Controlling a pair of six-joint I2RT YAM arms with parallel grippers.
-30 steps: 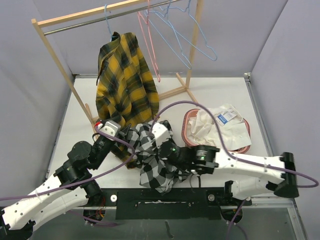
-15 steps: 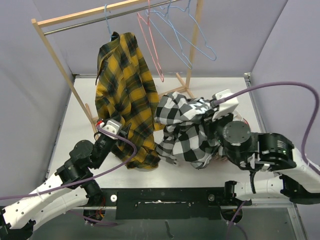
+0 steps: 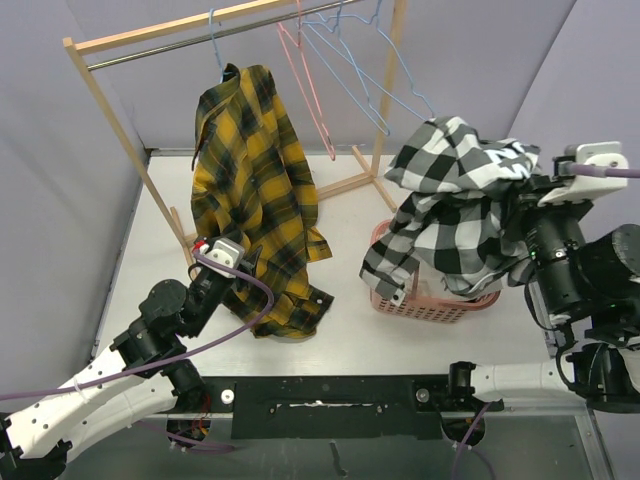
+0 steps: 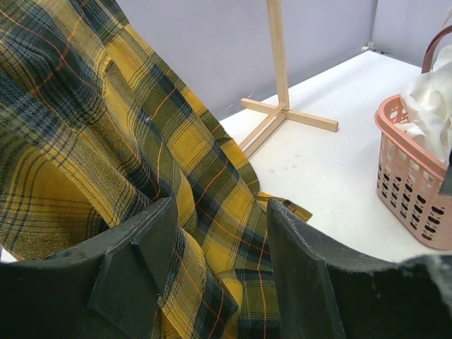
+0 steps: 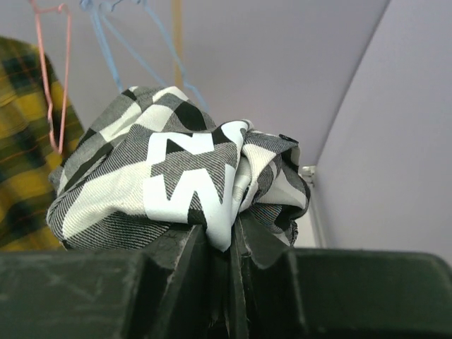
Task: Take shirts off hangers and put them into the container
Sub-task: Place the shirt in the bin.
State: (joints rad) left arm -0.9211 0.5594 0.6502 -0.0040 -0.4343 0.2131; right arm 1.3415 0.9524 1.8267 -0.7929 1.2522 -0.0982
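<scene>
Room: plain grey-lilac walls (image 3: 150, 90) close in a white desk (image 3: 340, 330) on three sides.
Rack: a wooden rack (image 3: 100, 100) with a metal rail stands at the back of the desk.
Writing: on the check shirt (image 3: 450, 200) we see white marks a little like letters, but we cannot read any word.
Plaid shirt (image 3: 250, 190): it hangs on a blue hanger (image 3: 214, 40), its long axis vertical, with the collar up and the hem down at the desk.
Empty hangers: a pink-red hanger (image 3: 305, 85) and light blue hangers (image 3: 360, 75) hang on the rail.
Check shirt: it is bunched and lifted above the basket (image 3: 420, 305); one part trails down the basket's left side.
Basket: pink with slotted sides, on the right of the desk, with a white shirt (image 4: 431, 106) inside.
Left pincer (image 4: 219, 233): its jaws are apart, and the plaid hem lies between them without being squeezed.
Right pincer (image 5: 229, 233): it is closed and pinches the check shirt.
</scene>
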